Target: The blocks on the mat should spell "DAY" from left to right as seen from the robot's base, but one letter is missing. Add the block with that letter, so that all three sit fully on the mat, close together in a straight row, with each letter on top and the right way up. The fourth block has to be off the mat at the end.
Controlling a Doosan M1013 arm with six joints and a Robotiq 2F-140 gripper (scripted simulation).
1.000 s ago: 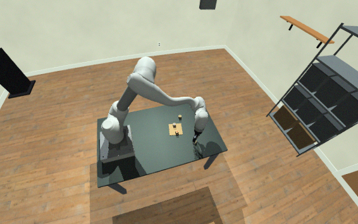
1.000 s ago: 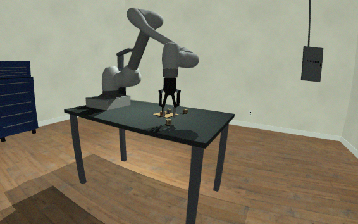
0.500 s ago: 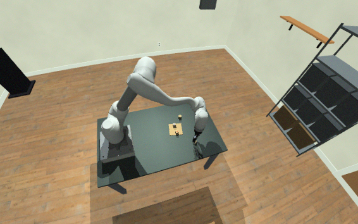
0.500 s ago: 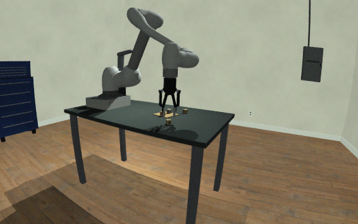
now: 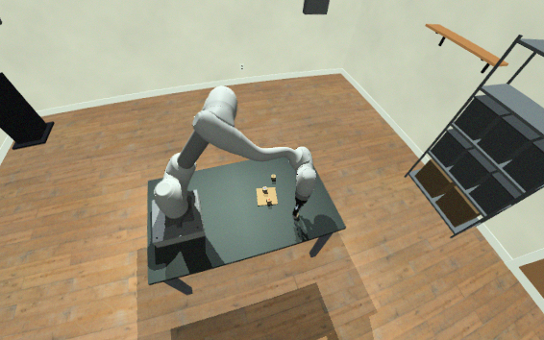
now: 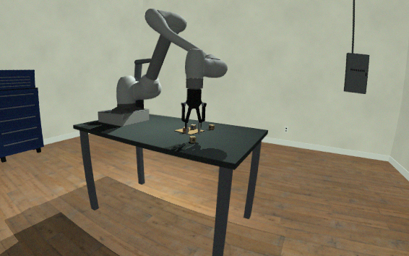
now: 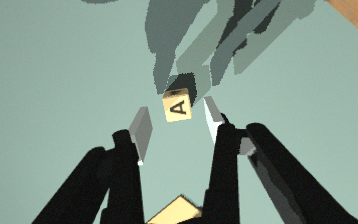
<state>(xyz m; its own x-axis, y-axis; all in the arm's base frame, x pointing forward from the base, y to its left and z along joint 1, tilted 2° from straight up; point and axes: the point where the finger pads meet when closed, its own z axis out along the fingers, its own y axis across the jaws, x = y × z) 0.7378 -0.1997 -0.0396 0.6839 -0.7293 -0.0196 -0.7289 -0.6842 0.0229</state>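
Observation:
The block with the letter A [image 7: 178, 106] lies on the dark table top, off the mat, with the A facing up. It also shows in the exterior view [image 6: 192, 139]. My gripper [image 7: 177, 113] hangs right above it, fingers partly open on either side and holding nothing; in the exterior view the gripper [image 6: 193, 124] is just above the block. The tan mat [image 5: 267, 196] carries two blocks [image 6: 185, 129] [image 6: 193, 126]; their letters are too small to read. A fourth block [image 6: 212, 126] sits off the mat, beyond it.
A corner of the mat [image 7: 177, 212] shows at the bottom of the wrist view. The table's far edge [image 7: 355, 17] is near the A block. The robot base [image 6: 123, 116] stands at the other end of the table.

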